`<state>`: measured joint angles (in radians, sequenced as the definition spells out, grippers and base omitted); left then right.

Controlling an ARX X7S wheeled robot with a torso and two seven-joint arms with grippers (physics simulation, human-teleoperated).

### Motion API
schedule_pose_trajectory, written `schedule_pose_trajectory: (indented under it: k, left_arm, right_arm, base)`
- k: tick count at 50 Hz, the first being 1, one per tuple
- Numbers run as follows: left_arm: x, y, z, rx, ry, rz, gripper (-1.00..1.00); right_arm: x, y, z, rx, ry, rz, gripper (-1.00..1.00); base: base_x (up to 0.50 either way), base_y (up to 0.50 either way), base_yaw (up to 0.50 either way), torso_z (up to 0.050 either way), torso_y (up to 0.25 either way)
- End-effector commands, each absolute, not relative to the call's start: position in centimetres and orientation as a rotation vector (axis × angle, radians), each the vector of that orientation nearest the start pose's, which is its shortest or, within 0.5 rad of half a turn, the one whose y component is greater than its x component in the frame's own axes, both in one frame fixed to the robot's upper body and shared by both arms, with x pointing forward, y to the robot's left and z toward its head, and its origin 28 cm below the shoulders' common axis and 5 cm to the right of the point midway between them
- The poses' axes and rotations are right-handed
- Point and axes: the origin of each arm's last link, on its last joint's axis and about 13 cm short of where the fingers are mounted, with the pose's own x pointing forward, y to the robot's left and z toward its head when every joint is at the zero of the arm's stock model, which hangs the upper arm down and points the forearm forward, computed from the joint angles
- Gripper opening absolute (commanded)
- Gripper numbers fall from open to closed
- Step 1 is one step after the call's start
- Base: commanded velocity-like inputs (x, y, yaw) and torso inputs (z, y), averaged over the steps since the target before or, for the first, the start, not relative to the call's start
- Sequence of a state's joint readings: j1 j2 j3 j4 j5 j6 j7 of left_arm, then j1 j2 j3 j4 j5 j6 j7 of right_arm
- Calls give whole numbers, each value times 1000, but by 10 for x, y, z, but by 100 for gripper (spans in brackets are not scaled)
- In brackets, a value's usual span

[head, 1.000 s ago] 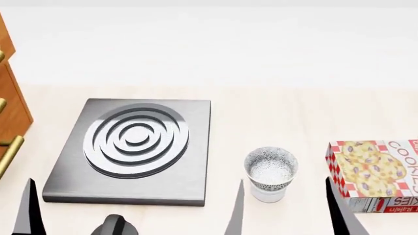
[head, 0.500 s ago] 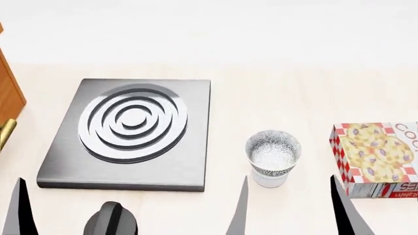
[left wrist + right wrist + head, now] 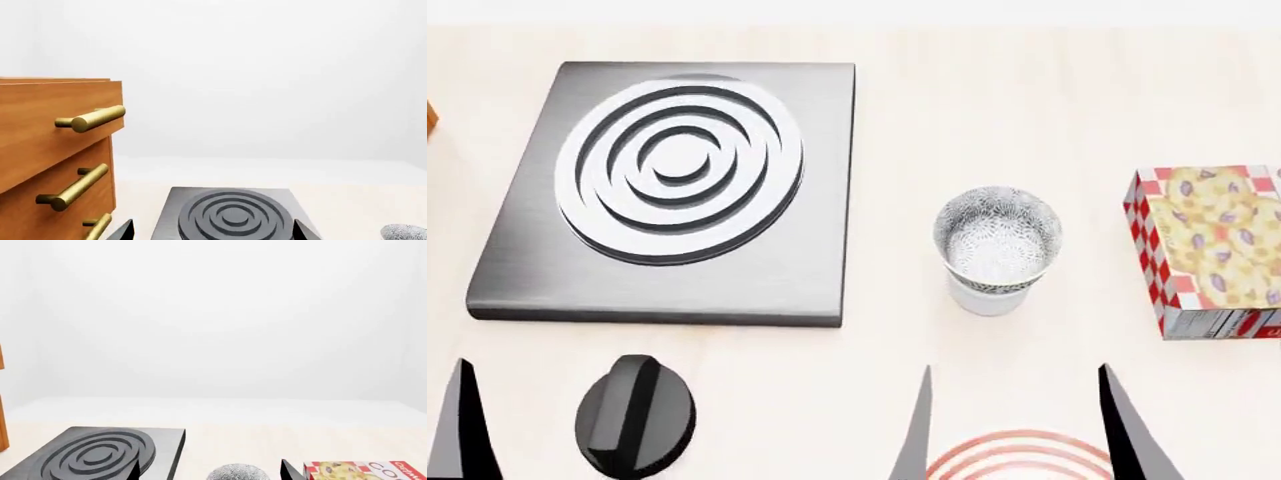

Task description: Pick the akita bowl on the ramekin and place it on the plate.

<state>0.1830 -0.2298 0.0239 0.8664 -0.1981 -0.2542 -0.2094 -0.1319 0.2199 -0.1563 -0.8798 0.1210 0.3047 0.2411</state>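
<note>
the akita bowl (image 3: 997, 238) is small, deep and round, white inside with a dense black-and-white speckle on its outer wall. it sits upright on the ramekin (image 3: 988, 296), a plain white cup of which only the lower wall shows beneath the bowl. both stand on the pale wooden worktop (image 3: 1001, 110), right of centre, between the grey stove plate (image 3: 667, 190) and the cookie box (image 3: 1208, 250).

the plate (image 3: 1017, 456) is cut off at the near edge of the head view; only an arc of red rings on white shows, between the right gripper (image 3: 1009, 425) fingers. those two dark tapered fingers stand spread, holding nothing. of the left gripper only one finger tip (image 3: 461, 425) shows there; in the left wrist view two tips (image 3: 123, 230) stand well apart, so it is spread too.

the stove plate is a matte square slab with raised concentric rings. near it lies a black round knob (image 3: 634, 415). the cookie box, red-checked, is cut off at the right. at the far left a wooden drawer unit (image 3: 53, 150) carries brass bar handles.
</note>
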Motion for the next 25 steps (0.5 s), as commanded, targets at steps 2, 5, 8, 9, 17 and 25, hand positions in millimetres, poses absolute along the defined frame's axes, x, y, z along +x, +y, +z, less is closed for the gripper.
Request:
schedule_pose_trajectory:
  k: [2,5,8,9,17,25]
  left_arm:
    - [148,218,144,-35,-394,14,100]
    - [149,219,143,-34,-390,16,100]
    - [148,219,144,-35,-391,16,100]
    - [148,219,144,-36,-390,17,100]
    - [149,220,143,-33,-392,25,100]
    - [148,219,143,-33,-383,26,100]
  right_arm:
    - [151,-90,143,0,-406,47,100]
    - [151,-90,142,0,-405,46,100]
    - [151,-90,148,0,-405,45,100]
    - [151,-90,144,0,-405,45,100]
    - [151,-89,143,-2,-405,45,100]
    - [151,-89,149,-2,-403,46,100]
  base:
    - [0,0,0,0,0]
    - [0,0,0,0,0]
    - [0,0,0,0,0]
    - [0,0,0,0,0]
    - [0,0,0,0,-110]
    - [0,0,0,0,-12]
